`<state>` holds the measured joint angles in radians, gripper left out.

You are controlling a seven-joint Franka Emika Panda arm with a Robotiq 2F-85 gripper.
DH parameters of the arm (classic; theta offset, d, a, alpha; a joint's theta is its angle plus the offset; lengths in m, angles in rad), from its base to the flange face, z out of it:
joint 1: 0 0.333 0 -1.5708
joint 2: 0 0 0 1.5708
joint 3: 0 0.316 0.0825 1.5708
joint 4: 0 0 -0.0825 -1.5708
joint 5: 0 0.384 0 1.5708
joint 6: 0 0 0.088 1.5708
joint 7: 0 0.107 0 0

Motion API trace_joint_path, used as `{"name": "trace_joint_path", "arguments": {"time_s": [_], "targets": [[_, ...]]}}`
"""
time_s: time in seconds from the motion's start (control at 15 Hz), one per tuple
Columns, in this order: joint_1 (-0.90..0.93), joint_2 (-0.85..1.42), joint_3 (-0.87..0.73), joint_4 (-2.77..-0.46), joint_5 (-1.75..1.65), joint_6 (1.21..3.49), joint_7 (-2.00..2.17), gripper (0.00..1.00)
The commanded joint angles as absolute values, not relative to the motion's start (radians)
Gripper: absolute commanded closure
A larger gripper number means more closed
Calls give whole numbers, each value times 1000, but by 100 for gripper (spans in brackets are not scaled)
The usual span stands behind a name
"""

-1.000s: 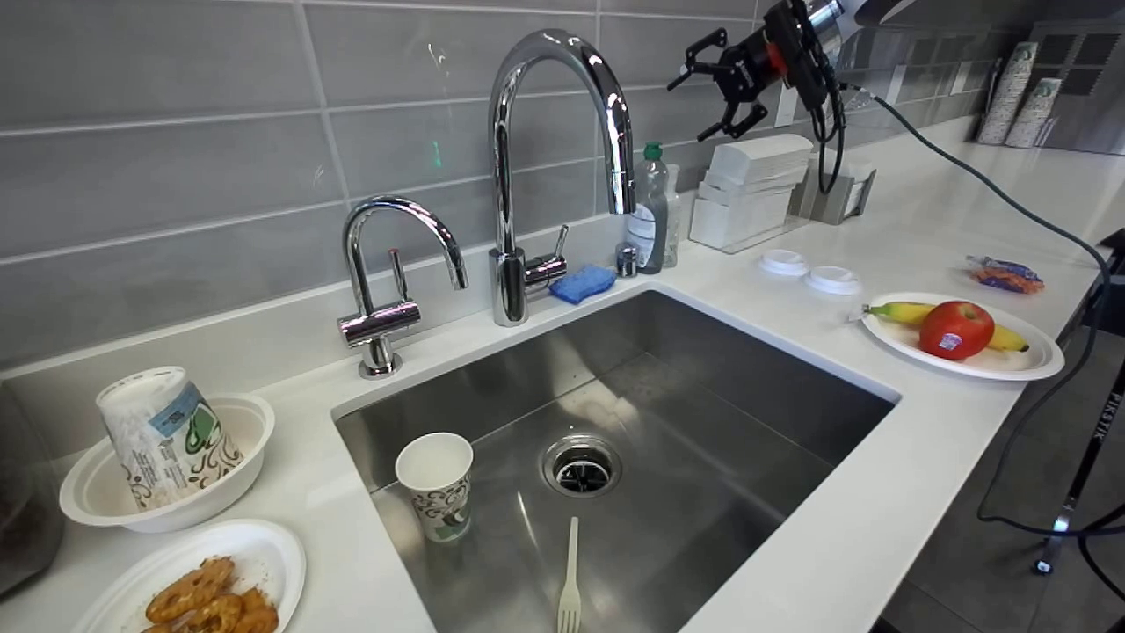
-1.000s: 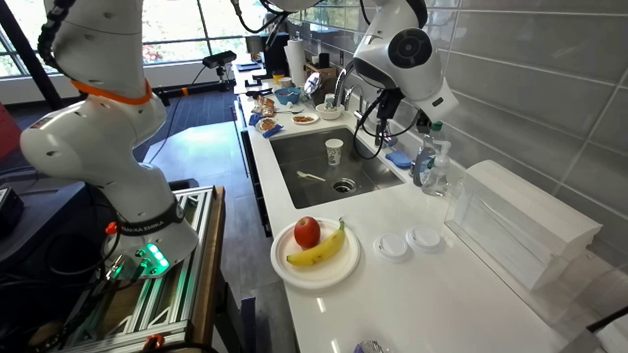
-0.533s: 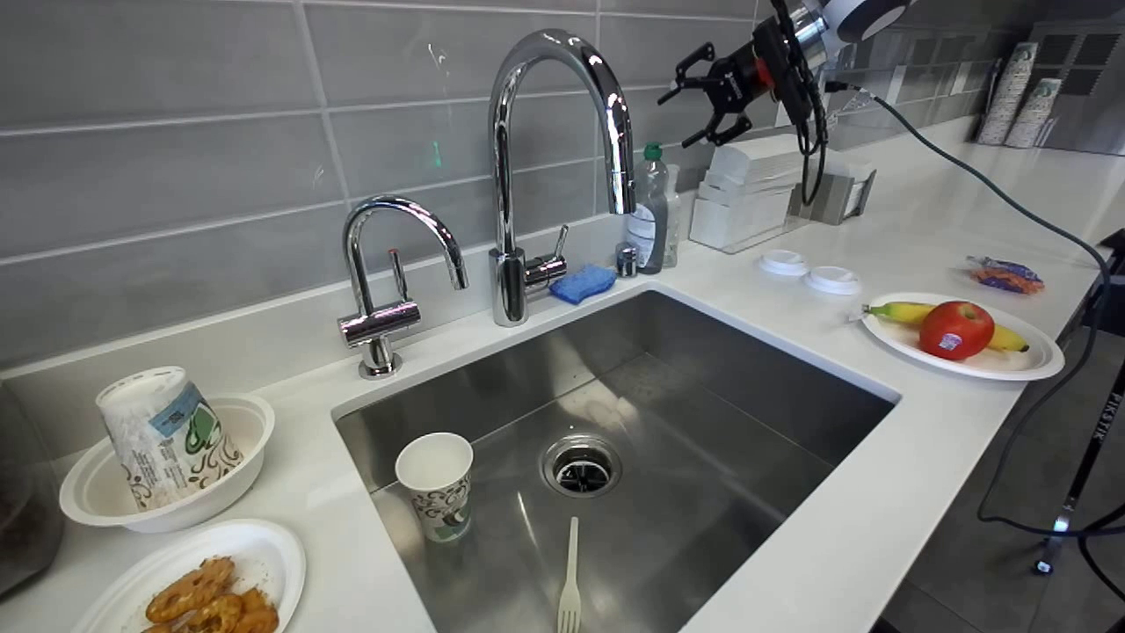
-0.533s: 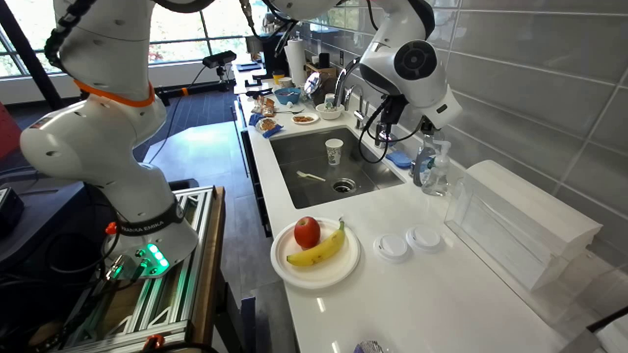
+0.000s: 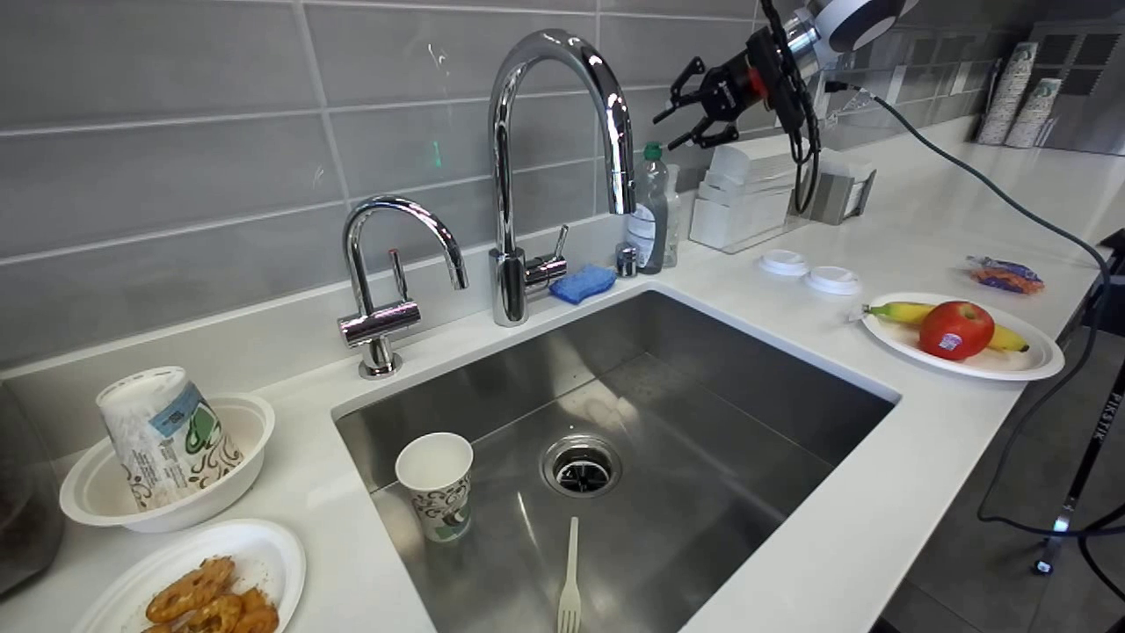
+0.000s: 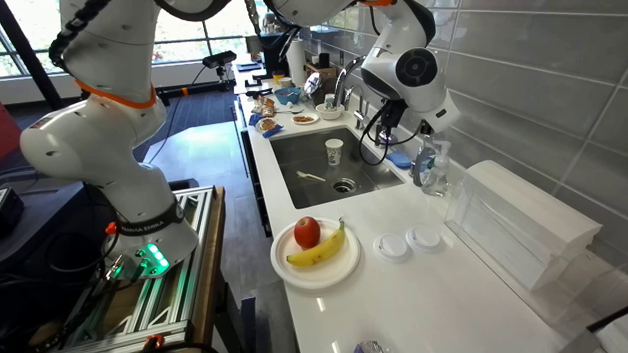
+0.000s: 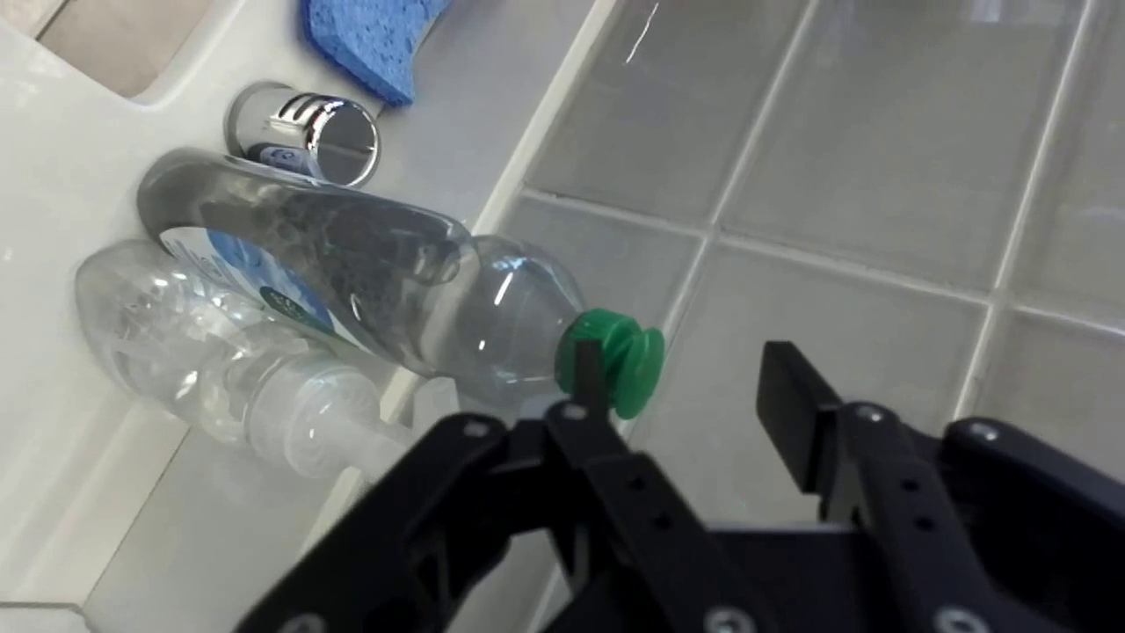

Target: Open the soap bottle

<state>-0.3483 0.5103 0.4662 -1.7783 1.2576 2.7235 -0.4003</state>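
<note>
Gripper (image 7: 683,360), black, one. Jaws stand part open, grasping nothing; in an exterior view they hang tilted, just above the soap bottle (image 5: 650,202). Step in hand, by judgement: the approach to the cap (image 7: 637,369). Best shifted sideways until the cap lies midway between the jaws, one of which overlaps it in the wrist view; whether they touch cannot be told. Then close softly on the cap alone, clear of the rounded shoulder, and work along the bottle's axis: it stands unbraced and would likely tip or slide under an uneven push.

Soap bottle: slim, see-through plastic, greyish, clearer toward the shoulder; pale label (image 7: 259,272) with blue and dark green. Cap green, ribbed below, a flared disc above; whether it pulls, flips or twists, uncertain. Upright on the white worktop (image 5: 729,272) at a back corner of the sink (image 5: 756,378).

Pump bottle (image 7: 193,343): clear, just beside it; liable to be knocked.

Chrome fitting (image 7: 303,132): short, round, on the opposite side.

Sponge (image 7: 369,44): blue, flat, beyond the fitting.

Tiled wall (image 7: 844,149): grey, behind all these.
</note>
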Motion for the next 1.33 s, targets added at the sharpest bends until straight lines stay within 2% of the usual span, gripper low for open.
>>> {"name": "trace_joint_path", "arguments": {"time_s": [0.0,0.07,0.2,0.27,0.4,0.47,0.6,1.0,1.13,1.27], "targets": [[-356,539,482,-1753,1294,2732,-450,60],[-356,542,482,-1751,1294,2731,-454,68],[-355,549,484,-1744,1292,2732,-468,68],[-356,555,487,-1737,1298,2735,-482,75],[-357,564,489,-1726,1300,2737,-500,77],[-357,567,488,-1723,1299,2737,-505,84],[-358,574,488,-1716,1300,2738,-516,77],[-358,582,481,-1715,1291,2742,-509,72],[-360,585,481,-1714,1290,2740,-510,76],[-360,586,483,-1714,1288,2737,-512,90]]}}
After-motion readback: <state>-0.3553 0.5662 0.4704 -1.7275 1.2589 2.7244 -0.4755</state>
